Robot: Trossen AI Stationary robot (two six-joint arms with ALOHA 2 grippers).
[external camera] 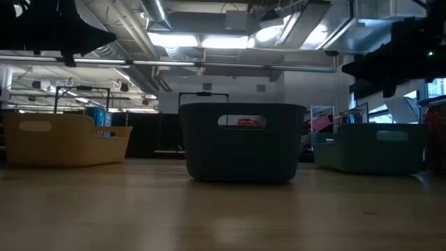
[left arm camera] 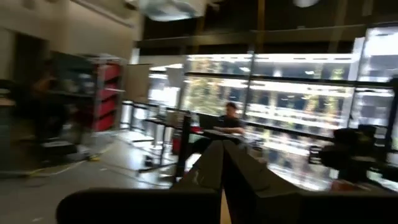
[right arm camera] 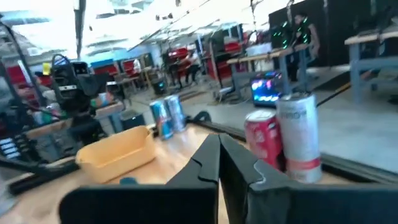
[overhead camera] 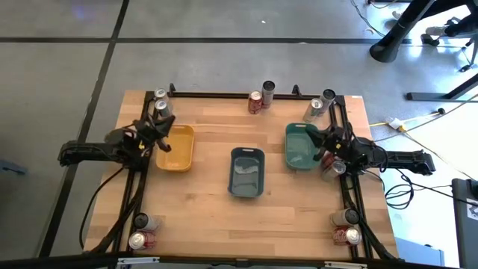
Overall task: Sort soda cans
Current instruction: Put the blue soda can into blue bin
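Cans sit in small clusters round the table [overhead camera: 202,217] edges, none in any tray. Two cans [overhead camera: 160,103] at the far left corner, a red can [overhead camera: 255,102] and a grey can [overhead camera: 269,90] at the middle of the far edge, two more [overhead camera: 320,104] at the far right corner. Near left corner holds a dark can [overhead camera: 141,222] and a red one [overhead camera: 140,240]; near right corner holds another pair [overhead camera: 346,226]. Two more cans [overhead camera: 332,166], a red one and a silver one, stand at the right edge, just beside the right arm.

Trays lie in a row across the middle: yellow tray [overhead camera: 176,147] toward the left edge, grey-blue tray [overhead camera: 247,171] at centre, teal tray [overhead camera: 300,146] toward the right edge.

Left gripper [left arm camera: 222,163] hangs above the yellow tray's left rim, jaws pressed together, holding nothing. Right gripper [right arm camera: 218,158] hangs just off the teal tray's right rim, jaws likewise closed on nothing. Its wrist view looks across the table at the red and grey far-edge cans and the yellow tray. A person [left arm camera: 230,118] is seated in the room beyond.
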